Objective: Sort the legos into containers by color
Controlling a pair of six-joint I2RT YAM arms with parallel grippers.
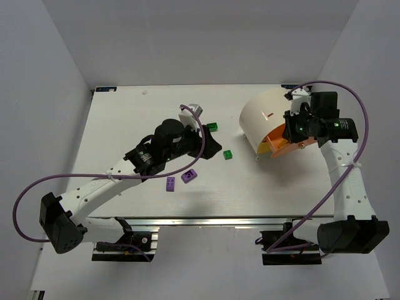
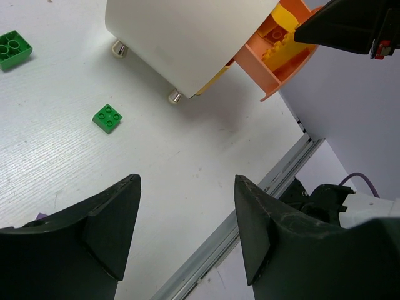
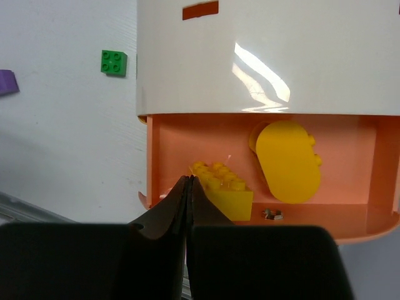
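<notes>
Bricks of the yellow-orange lot look sorted already: in the right wrist view a studded brick and an oval piece lie side by side in the orange drawer that sticks out of the white tub, which sits at about 2 o'clock on the table. My right claw is pinched closed at the drawer's near edge, just left of the studded brick, with nothing that I can see between its fingers. My left claw is spread wide and empty above bare table. One green brick lies at its 10 o'clock, and a second green brick is farther out the same way. Two purple bricks lie close together just off the table's middle, toward its 7 o'clock. I see only two greens and only one tub. I judge green to be the step in hand: the left claw should swing over the nearer green brick, square its fingers to the sides and come down.
</notes>
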